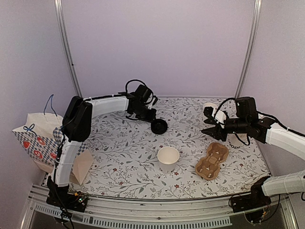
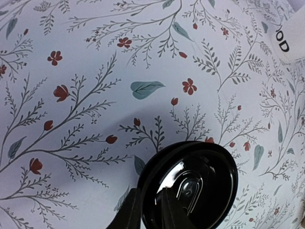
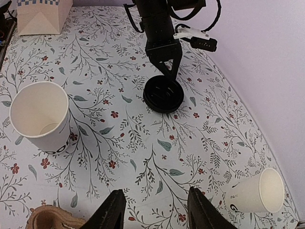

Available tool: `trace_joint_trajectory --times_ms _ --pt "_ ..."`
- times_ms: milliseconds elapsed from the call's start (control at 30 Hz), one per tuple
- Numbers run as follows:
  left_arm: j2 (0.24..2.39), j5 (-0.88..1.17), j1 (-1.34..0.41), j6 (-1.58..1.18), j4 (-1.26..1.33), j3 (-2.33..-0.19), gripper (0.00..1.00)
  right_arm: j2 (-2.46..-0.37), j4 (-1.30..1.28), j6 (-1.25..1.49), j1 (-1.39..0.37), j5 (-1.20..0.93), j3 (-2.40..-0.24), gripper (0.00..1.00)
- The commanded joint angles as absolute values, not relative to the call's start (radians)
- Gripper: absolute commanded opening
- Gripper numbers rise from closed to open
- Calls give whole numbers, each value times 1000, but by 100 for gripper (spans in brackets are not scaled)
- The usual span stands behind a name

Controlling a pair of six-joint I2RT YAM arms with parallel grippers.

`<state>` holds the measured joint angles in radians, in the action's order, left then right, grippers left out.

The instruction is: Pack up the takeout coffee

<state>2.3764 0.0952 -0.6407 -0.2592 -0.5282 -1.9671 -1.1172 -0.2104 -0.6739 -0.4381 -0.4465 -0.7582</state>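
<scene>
No lidded takeout coffee is in view; the round black lid (image 1: 159, 126) and the white cups are apart. The lid is held tilted just over the floral tabletop near the back middle. My left gripper (image 2: 148, 193) is shut on the lid (image 2: 190, 186), one finger outside the rim and one inside it; the right wrist view shows the same pinch on the lid (image 3: 163, 94). An open white paper cup (image 1: 168, 156) with dark lettering stands upright in the middle (image 3: 40, 117). My right gripper (image 3: 155, 200) hovers open and empty over the cloth on the right (image 1: 206, 123).
A second white cup (image 1: 209, 106) lies on its side at the back right (image 3: 255, 193). A brown pulp cup carrier (image 1: 212, 161) sits front right. A patterned paper bag (image 1: 35, 136) stands at the left edge, with a small kraft bag (image 1: 83, 167) in front of it.
</scene>
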Motion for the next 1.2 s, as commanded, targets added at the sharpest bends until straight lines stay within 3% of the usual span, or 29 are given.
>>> trace_joint_trajectory --times_ms 0,133,233,333,1000,1167 --pt "2392 87 -644 -251 -532 -1994 16 -1121 -212 -682 -435 -437 -747 47" --pt "2386 78 -643 -249 -532 -1995 15 -1121 -214 -683 -434 -438 -747 47" --pt "2388 67 -644 -251 -538 -1996 30 -1121 -213 -683 -434 -438 -747 47" --pt "2399 76 -644 -252 -538 -1998 33 -1122 -212 -683 -434 -439 -747 48" --pt "2399 91 -640 -236 -569 -2051 9 -1125 -215 -683 -434 -436 -748 48" --pt "2350 98 -638 -237 -564 -2029 8 -1127 -217 -683 -434 -439 -747 48"
